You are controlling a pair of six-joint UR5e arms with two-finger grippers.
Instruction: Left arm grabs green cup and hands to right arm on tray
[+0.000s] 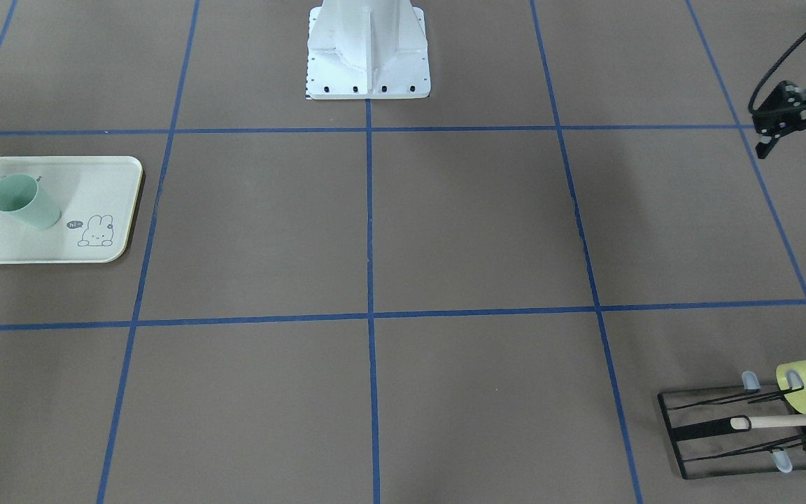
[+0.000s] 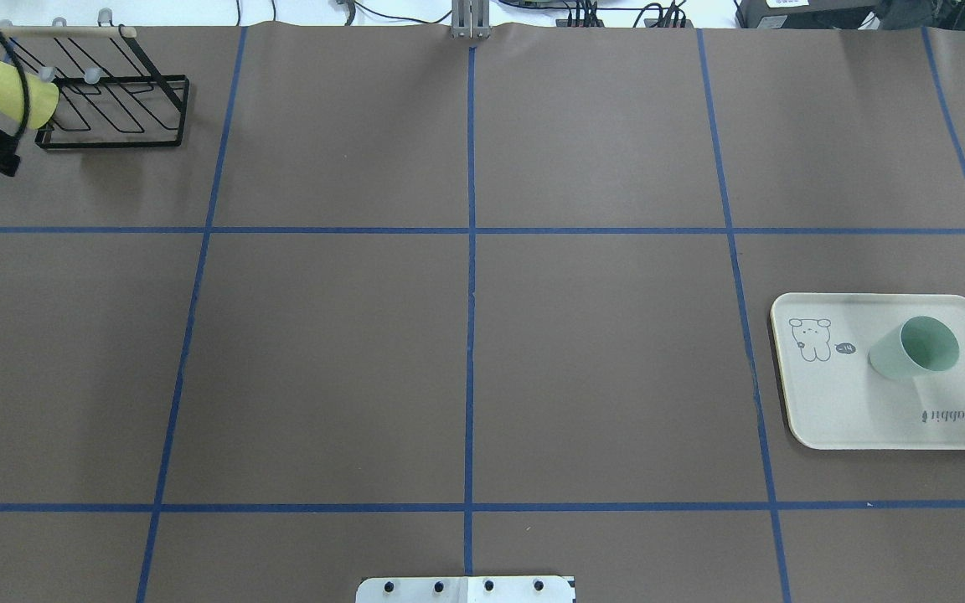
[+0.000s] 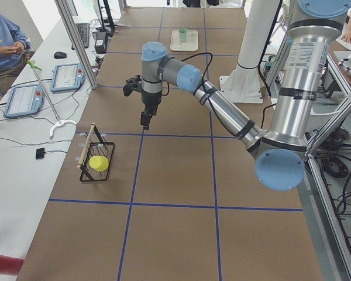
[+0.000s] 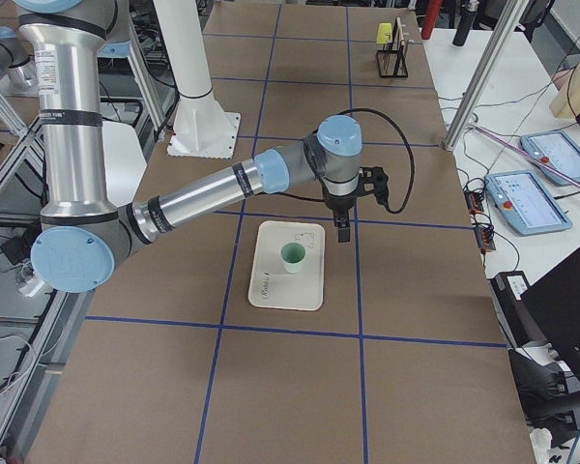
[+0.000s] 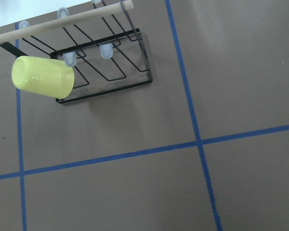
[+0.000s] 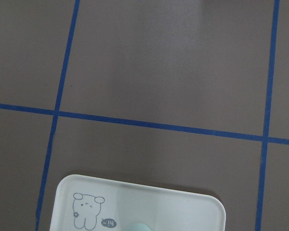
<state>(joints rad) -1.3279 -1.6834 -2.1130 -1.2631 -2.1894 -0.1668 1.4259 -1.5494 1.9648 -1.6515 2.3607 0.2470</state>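
Mint-green, the green cup [image 2: 914, 349] stands upright on the tray [image 2: 851, 419], so I judge delivery done. My right gripper [image 4: 341, 230], hovering just beside the tray, should lift straight away without brushing it. Both it and my left gripper [image 3: 146, 122] are spread wide open. One green cup, one yellow-green cup [image 5: 42, 79], one tray, one rack [image 1: 704, 428].

The left arm [image 3: 222, 111] stretched forward, left gripper [image 3: 146, 121] pointing straight down (jaws wide open). The right arm [image 4: 222, 188] reached out too, right gripper [image 4: 342, 231] hanging downward.
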